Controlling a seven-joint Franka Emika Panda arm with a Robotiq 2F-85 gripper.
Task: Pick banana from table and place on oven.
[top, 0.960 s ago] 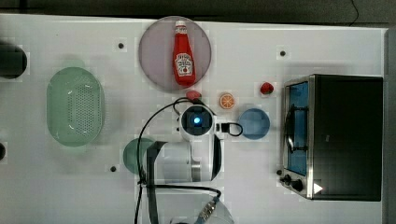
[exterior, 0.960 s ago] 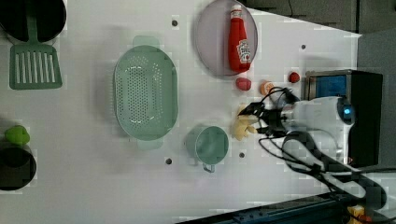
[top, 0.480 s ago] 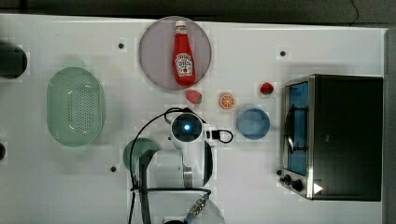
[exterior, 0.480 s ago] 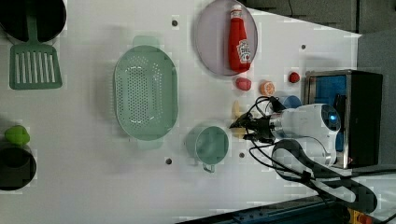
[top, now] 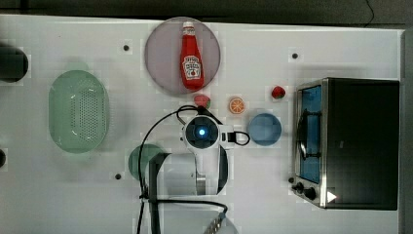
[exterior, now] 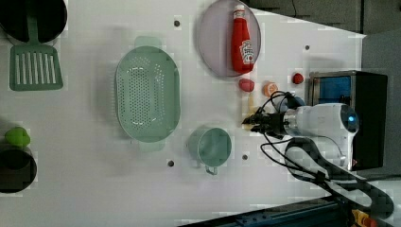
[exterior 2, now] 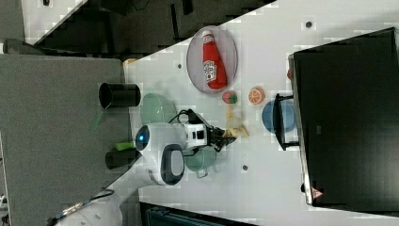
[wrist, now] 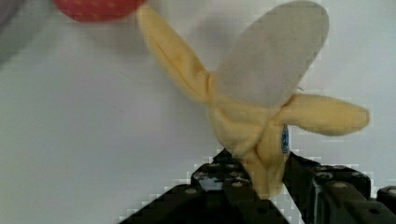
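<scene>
gripping step: my pincer [wrist: 266, 186] pinches the soft cream-yellow peeled plush banana [wrist: 261, 107] on the white bench [top: 341, 48]; next i lift toward the black-topped silver toaster oven [top: 360, 141], at three o'clock in the top view.

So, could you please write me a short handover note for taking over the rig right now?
Gripper: jaws closed around the stem end of the banana, seen in the wrist view.
Banana: low over the table, near a strawberry; whether it has left the surface I cannot tell.
Oven: at the top view's right, black top bare, with a blue bowl between it and the arm.
Done: banana gripped.
Left: lift, carry over the bowl, set it on the oven top, release.
</scene>
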